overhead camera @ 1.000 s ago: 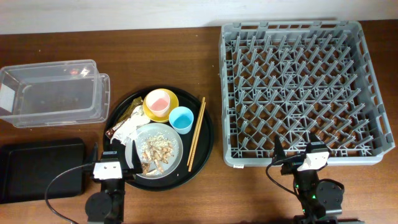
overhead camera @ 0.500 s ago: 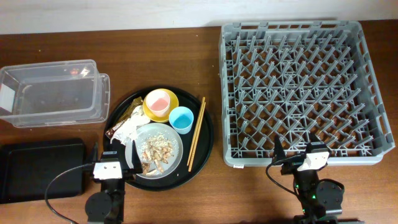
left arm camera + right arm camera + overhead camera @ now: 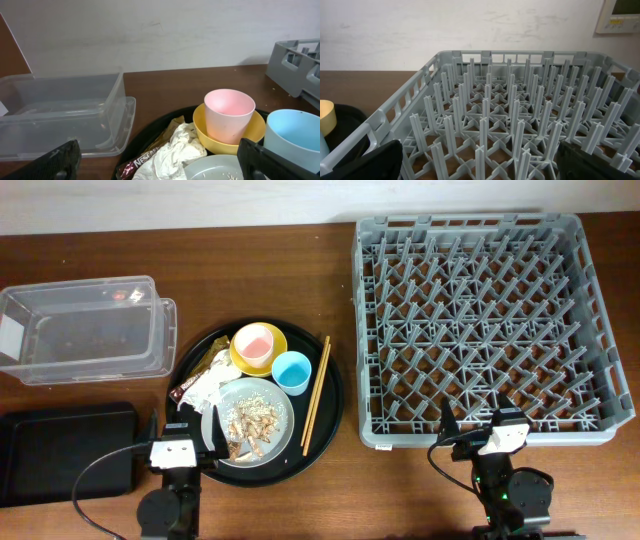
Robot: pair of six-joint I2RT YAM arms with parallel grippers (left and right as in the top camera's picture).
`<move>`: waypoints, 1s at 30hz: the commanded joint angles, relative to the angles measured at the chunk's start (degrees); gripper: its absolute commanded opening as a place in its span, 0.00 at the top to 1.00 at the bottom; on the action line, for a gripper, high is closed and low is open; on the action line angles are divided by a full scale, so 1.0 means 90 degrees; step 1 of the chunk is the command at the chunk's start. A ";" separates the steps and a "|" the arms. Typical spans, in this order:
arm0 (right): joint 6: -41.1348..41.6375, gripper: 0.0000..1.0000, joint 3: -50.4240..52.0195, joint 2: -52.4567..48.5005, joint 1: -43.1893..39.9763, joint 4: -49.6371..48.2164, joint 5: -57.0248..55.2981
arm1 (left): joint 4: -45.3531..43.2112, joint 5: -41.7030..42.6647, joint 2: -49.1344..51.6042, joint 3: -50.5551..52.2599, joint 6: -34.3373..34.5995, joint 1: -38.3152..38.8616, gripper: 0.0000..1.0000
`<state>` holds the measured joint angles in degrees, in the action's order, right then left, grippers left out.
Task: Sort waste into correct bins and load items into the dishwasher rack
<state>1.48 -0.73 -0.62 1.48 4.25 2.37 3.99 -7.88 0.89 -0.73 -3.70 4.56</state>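
A pink cup [image 3: 253,342] stands in a yellow saucer [image 3: 237,358] on a large round black tray [image 3: 332,395]. A light blue cup [image 3: 292,371], a white plate [image 3: 284,430] with beige food scraps [image 3: 251,421], a crumpled napkin [image 3: 206,389], a brown snack wrapper [image 3: 192,383] and chopsticks [image 3: 315,394] also lie there. The grey rack [image 3: 480,320] is at the right. The clear tub [image 3: 85,328] and shallow black tray [image 3: 62,450] are at the left. My left gripper [image 3: 180,438] is open at the tray's near edge. My right gripper [image 3: 478,428] is open at the rack's near edge.
The wrist views show the napkin [image 3: 172,150], pink cup [image 3: 229,115], blue cup [image 3: 295,135] and tub [image 3: 65,112], and the rack's upright pegs [image 3: 520,125]. A white wall stands behind the table. Bare wooden table lies between tub, round tray and rack.
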 commanded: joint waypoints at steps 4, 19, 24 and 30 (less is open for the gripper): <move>0.0027 0.02 0.0046 0.0049 -0.0041 0.0010 -0.0032 | 0.0015 0.0085 -0.0061 0.0022 -0.0124 0.0029 0.01; 0.0027 0.02 0.0046 0.0049 -0.0041 0.0010 -0.0032 | -0.0114 0.5149 -0.0041 0.0017 0.1202 0.0044 0.01; 0.0027 0.02 0.0046 0.0049 -0.0041 0.0010 -0.0032 | -0.0393 0.6246 -0.0041 -0.0022 0.1219 0.0041 0.01; 0.0027 0.02 0.0046 0.0049 -0.0041 0.0010 -0.0032 | 0.1972 0.4092 0.1994 -0.1996 -0.0097 0.0041 0.01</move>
<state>1.50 -0.73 -0.62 1.48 4.23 2.37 12.71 39.88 7.88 -8.25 3.64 4.86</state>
